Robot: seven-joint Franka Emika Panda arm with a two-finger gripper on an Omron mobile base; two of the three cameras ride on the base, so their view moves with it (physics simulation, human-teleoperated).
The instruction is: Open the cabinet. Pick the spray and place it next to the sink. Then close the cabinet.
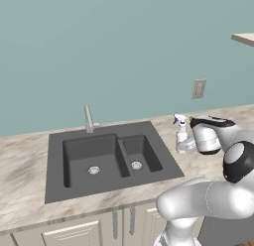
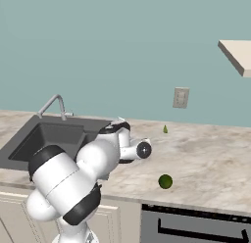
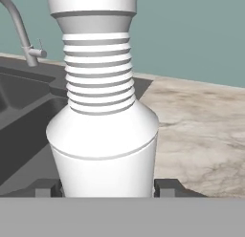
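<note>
The spray [image 1: 182,136], a small white bottle with a ribbed neck and blue nozzle tip, stands upright on the marble counter just right of the dark grey double-basin sink [image 1: 106,158]. My gripper [image 1: 190,145] reaches it from the right. In the hand view the spray [image 3: 103,135] sits between both fingertips [image 3: 48,187] of my gripper [image 3: 107,186], and each tip touches one of its sides. The sink [image 3: 19,116] and its slim silver faucet [image 3: 19,30] lie to the left. My arm hides the bottle in the right base view.
A wall outlet [image 1: 199,89] is behind the counter. A green lime [image 2: 165,181] lies near the counter's front edge, with a small green object [image 2: 165,129] by the wall. A beige panel [image 2: 238,53] juts out up high at right. Cabinet doors [image 1: 114,225] are below the sink.
</note>
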